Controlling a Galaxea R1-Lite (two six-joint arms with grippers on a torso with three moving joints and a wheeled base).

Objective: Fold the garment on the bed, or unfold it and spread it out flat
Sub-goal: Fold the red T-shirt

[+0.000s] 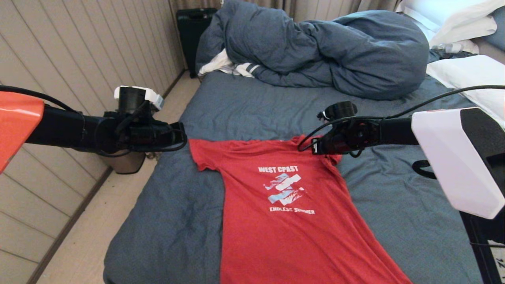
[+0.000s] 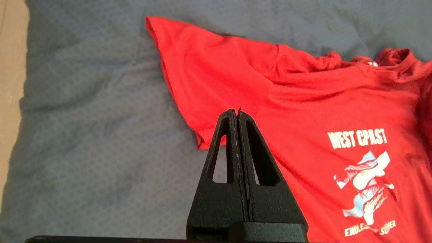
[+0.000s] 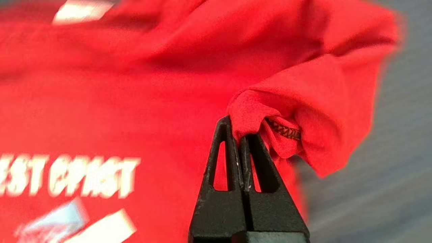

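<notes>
Right pincer (image 3: 238, 135) pinches the garment's (image 1: 292, 221) soft sleeve (stitched hem bunched).

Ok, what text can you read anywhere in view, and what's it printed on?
"WEST COAST": white, on the shirt's chest, above the graphic; the O is cut, so it looks like "CPAST".
"ENDLESS SUMMER": white, under the graphic, partly broken by creases.
Neck label: too small to read.
Nothing else legible.

Your head camera looks down the dark blue-grey sheeted bed (image 1: 244, 102); both wrist cameras sit behind their fingers, sharing the red printed cotton T-shirt (image 2: 303, 111), right nearest.
</notes>
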